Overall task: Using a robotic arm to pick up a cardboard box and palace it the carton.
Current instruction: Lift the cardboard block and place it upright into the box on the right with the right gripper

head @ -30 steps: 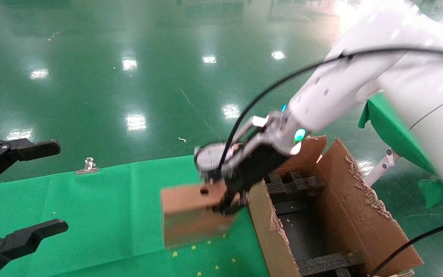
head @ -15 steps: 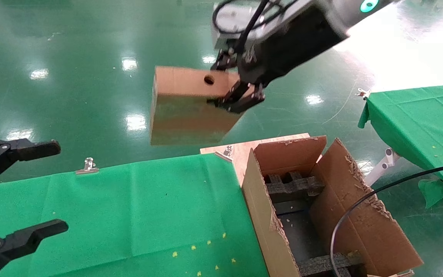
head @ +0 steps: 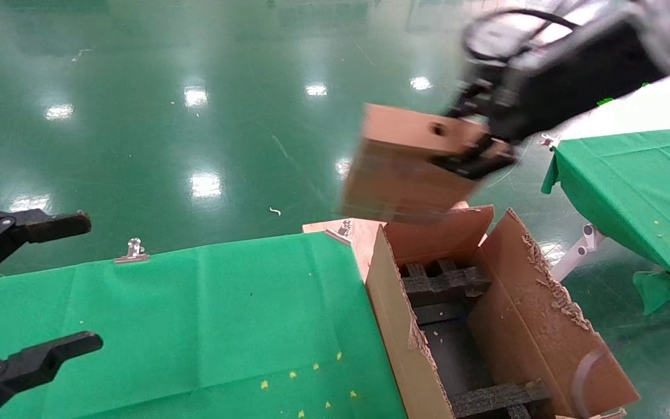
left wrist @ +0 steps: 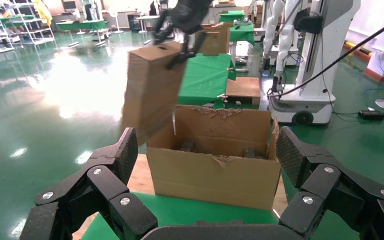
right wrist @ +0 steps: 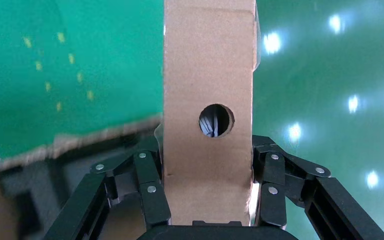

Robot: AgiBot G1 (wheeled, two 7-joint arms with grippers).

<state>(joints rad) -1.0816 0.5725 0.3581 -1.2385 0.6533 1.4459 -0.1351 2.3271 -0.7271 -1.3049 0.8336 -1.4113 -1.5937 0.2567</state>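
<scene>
Clamping the narrow holed face of the cardboard box [head: 407, 169] between its black fingers [right wrist: 150, 185], the right gripper [head: 477, 154] holds it in the air above the far end of the carton [head: 544, 302]. Black foam inserts [head: 442, 282] sit inside the carton's ragged flaps. The right wrist and head views show the round hole (dark inside). At the near left, the left gripper [left wrist: 205, 190] hangs spread wide over the green cloth [head: 195, 326].

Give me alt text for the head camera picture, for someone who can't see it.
The right gripper holds the cardboard box in the air above the far end of the open carton, which stands beside a green-covered table. The left gripper hangs open at the table's left edge.
</scene>
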